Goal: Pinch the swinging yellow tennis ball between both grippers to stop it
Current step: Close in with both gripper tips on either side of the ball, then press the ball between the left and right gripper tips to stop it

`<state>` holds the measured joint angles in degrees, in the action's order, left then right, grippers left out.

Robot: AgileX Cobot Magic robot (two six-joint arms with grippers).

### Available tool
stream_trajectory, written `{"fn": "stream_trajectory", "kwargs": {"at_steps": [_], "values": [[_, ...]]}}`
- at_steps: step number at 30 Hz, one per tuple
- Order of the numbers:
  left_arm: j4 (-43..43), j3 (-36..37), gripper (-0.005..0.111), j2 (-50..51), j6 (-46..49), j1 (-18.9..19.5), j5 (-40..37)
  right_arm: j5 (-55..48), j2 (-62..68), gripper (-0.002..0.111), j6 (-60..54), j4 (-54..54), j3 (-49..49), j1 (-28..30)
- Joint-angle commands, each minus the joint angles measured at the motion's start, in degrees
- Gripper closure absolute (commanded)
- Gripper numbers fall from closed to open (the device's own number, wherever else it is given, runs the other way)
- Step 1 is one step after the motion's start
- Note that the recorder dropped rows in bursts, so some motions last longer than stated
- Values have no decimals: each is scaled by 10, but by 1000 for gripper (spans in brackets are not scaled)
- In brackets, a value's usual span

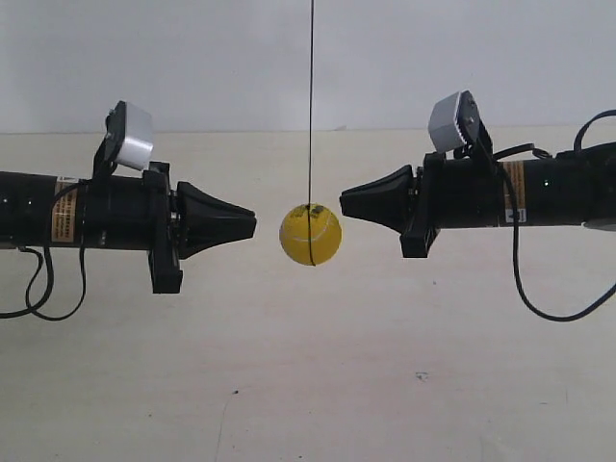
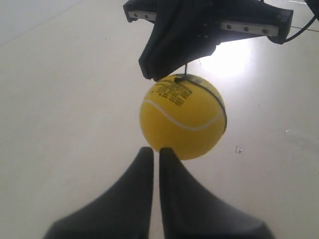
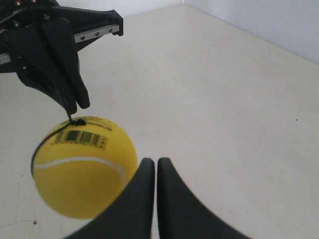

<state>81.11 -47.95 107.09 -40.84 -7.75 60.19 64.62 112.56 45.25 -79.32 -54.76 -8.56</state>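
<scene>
The yellow tennis ball (image 1: 310, 234) hangs on a thin dark string (image 1: 311, 96) between two black cone-shaped grippers that point at each other. The gripper at the exterior view's left (image 1: 252, 226) is shut, its tip a short gap from the ball. The gripper at the exterior view's right (image 1: 344, 202) is shut too, its tip close by the ball's upper edge. My left gripper (image 2: 156, 149) has the ball (image 2: 182, 117) just ahead, slightly off its line. My right gripper (image 3: 152, 160) has the ball (image 3: 82, 167) beside its tip. Neither holds the ball.
A pale table surface (image 1: 318, 385) lies below the ball, and a white wall (image 1: 192, 58) stands behind. Black cables (image 1: 539, 298) loop down from both arms. A silver-grey box (image 1: 135, 135) sits on top of each wrist.
</scene>
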Motion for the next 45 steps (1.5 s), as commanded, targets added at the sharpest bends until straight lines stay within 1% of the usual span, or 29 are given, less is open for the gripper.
{"fn": "stream_trajectory", "kwargs": {"at_steps": [1, 8, 14, 20, 24, 29, 34, 45], "values": [[2, -3, 102, 2, -4, -3, 18, 6, 1, 108, 4, -7, -3, 0], [-15, -3, 102, 2, 2, -3, 19, 2, 1, 108, 1, -6, -7, -1], [-32, -3, 102, 2, 10, -3, 14, -35, 1, 108, -3, 1, -7, -1], [-33, -3, 102, 2, 13, -3, 4, -31, 1, 108, -3, 1, -7, -1], [-39, -3, 102, 6, 14, -20, -3, -34, 1, 108, -2, 1, -7, -7], [-41, -21, 102, 34, 19, -48, -7, -59, 1, 108, -6, 1, -7, -31], [-41, -35, 102, 54, 5, -49, -5, -67, 1, 108, -7, 1, -7, -34], [-40, -35, 102, 54, 5, -49, 5, -67, 1, 108, -7, 1, -7, -34]]}}
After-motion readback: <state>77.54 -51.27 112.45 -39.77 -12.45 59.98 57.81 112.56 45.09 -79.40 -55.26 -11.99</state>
